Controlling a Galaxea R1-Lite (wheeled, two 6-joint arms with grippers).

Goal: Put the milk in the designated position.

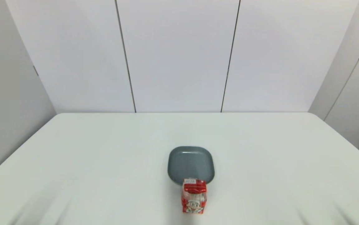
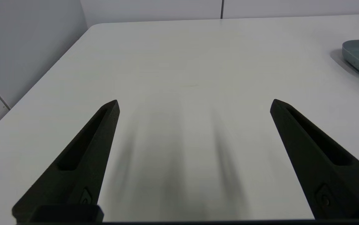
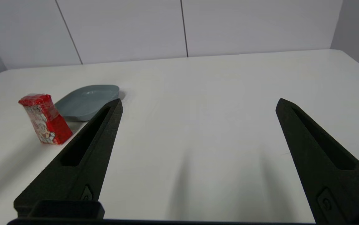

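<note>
Head view: red milk carton (image 1: 194, 196), white cartoon child, upright before grey plate (image 1: 190, 164); both end effectors spread apart.

The white table (image 1: 104, 162) carries a grey plate (image 1: 190, 164) and the upright milk (image 1: 194, 196).

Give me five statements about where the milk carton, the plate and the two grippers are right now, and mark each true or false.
1. The small red box-shaped milk carton stands upright on the white table. True.
2. The carton sits inside the grey square plate. False: it stands on the table at the plate's near edge.
3. The left gripper is open, with nothing between its fingers. True.
4. The right gripper is shut on the carton. False: it is open and apart from the carton.
5. The plate holds food. False: it holds nothing.
</note>
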